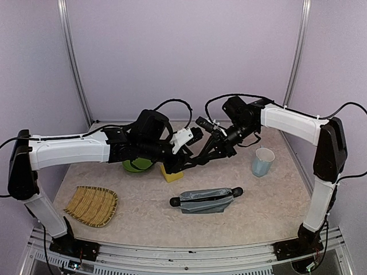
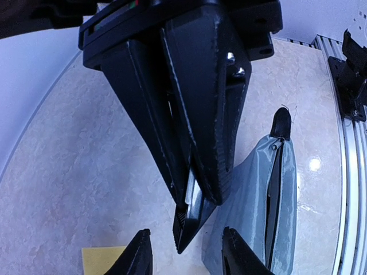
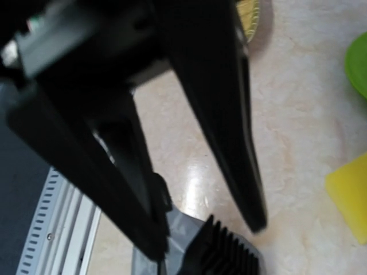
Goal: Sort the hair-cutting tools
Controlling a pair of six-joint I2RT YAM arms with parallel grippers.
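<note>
My right gripper [image 1: 198, 157] hangs above the table's middle, shut on a pair of scissors [image 2: 192, 215]. The scissors' pointed silver tip pokes out below the fingers. In the right wrist view the ribbed pad of my right gripper [image 3: 206, 238] shows. My left gripper [image 1: 179, 163] faces it, open. Its two fingertips [image 2: 137, 252] stand either side of the scissors' tip without touching it; the left gripper [image 2: 186, 255] is empty. The grey pouch [image 1: 206, 200] lies below, its slot open [image 2: 275, 189]. No guard is in view.
A yellow sponge [image 1: 171, 173] lies under the grippers, with a green bowl [image 1: 136, 166] to its left. A wicker tray [image 1: 92, 205] is at the front left. A blue cup [image 1: 262, 162] stands at the right. Walls close in the back and sides.
</note>
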